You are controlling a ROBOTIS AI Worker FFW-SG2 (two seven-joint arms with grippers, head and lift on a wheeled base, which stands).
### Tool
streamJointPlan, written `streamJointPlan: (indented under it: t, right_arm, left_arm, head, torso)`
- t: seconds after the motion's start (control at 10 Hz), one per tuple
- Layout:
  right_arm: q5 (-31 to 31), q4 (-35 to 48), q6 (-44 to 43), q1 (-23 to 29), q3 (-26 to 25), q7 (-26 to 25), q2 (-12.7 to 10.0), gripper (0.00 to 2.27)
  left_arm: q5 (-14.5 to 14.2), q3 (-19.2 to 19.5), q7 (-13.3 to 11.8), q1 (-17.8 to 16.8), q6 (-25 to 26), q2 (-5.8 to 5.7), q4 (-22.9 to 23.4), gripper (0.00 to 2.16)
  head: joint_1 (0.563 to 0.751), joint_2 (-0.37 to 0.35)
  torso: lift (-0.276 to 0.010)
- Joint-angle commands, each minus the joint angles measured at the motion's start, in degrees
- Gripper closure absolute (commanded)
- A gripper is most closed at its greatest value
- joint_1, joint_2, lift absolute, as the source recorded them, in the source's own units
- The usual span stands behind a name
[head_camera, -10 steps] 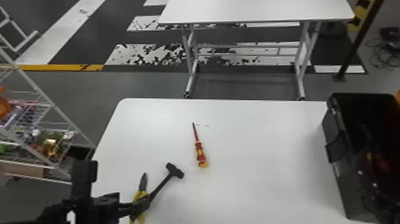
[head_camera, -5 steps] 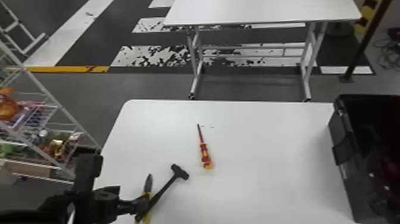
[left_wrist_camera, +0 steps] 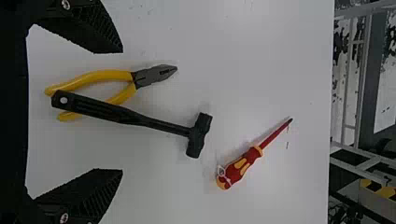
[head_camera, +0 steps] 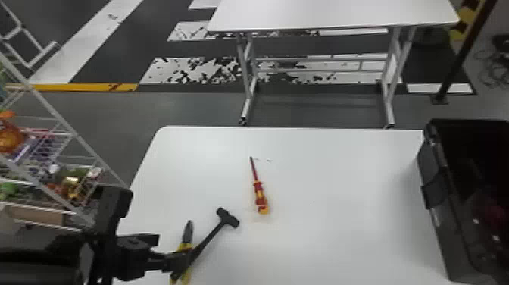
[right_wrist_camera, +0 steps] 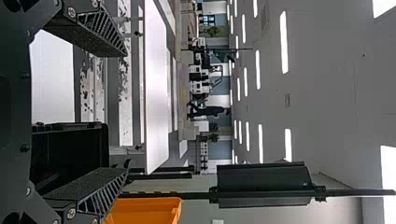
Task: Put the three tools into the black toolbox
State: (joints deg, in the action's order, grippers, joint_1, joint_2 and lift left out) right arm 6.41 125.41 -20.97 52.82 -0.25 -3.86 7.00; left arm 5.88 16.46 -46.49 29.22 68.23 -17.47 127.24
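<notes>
Left of the screwdriver [head_camera: 259, 195], the left tool [head_camera: 164, 260] stands wide and holds nothing, hiding some of the hammer's grip in the head view. The pliers [head_camera: 186, 237] lie left and nearer, their yellow handles cut off there; the hammer [head_camera: 228, 217], just nearer and left of the screwdriver, crosses them. Rightward from the screwdriver the counter [head_camera: 348, 204] stretches to the black toolbox [head_camera: 438, 212], its right side cut off, its inside dark. The right tool [head_camera: 486, 231], wide and unladen, is outside the head view.
</notes>
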Motion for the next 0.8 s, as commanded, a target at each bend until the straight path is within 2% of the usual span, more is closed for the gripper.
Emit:
streamJointPlan:
  t: [0.0, 0.1, 0.2, 0.4, 0.7]
  right_arm:
    - [-0.08, 0.1, 0.01, 0.09, 0.16, 0.0, -0.06, 0.13]
    - [-0.08, 0.18, 0.01, 0.09, 0.34, 0.0, -0.06, 0.13]
    - [-0.08, 0.27, 0.01, 0.01, 0.51, 0.0, -0.14, 0.13]
    - [-0.08, 0.27, 0.01, 0.01, 0.69, 0.0, -0.23, 0.13]
    - [0.01, 0.27, 0.01, -0.26, 1.39, 0.0, -0.67, 0.13]
  left_arm:
    - [0.09, -0.55, -2.2, -1.35, 0.29, -0.63, -1.56, 0.08]
    - [1.23, -2.22, -2.46, -1.88, 0.99, -1.78, -1.56, 0.08]
    - [2.55, -2.66, -3.69, -2.94, 3.28, -1.86, -1.47, 0.08]
    - [4.31, -3.89, -5.1, -4.78, 6.44, -3.18, -1.64, 0.08]
    - [7.47, -6.26, -9.14, -8.39, 7.32, -4.94, -4.37, 0.09]
  head:
    - [0.695, 0.162]
    - [0.695, 0.15]
    - [0.695, 0.15]
    - [0.695, 0.151]
    - [0.695, 0.158]
  torso:
    - [-0.051]
    - [-0.051]
    - [-0.051]
    - [-0.051]
    - [-0.051]
